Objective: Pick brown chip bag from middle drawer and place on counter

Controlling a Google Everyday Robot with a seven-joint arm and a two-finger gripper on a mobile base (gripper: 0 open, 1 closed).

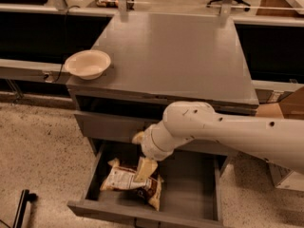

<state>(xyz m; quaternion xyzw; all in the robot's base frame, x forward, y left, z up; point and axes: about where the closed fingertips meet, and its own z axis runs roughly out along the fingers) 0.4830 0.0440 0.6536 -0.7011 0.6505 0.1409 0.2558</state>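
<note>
The brown chip bag (pixel 121 178) lies flat in the left half of the open middle drawer (pixel 190 189), its cream panel facing up. My gripper (pixel 145 169) reaches down into the drawer from the white arm (pixel 213 129) and hovers open above the bag's right part. The bag rests on the drawer floor. The counter (pixel 175 56) is the broad grey top above the drawer.
A cream round bowl (pixel 88 64) stands on the counter's front left corner. A cardboard box (pixel 285 108) is at the right of the cabinet. A black object (pixel 21 208) lies on the speckled floor at lower left. The drawer's right half is bare.
</note>
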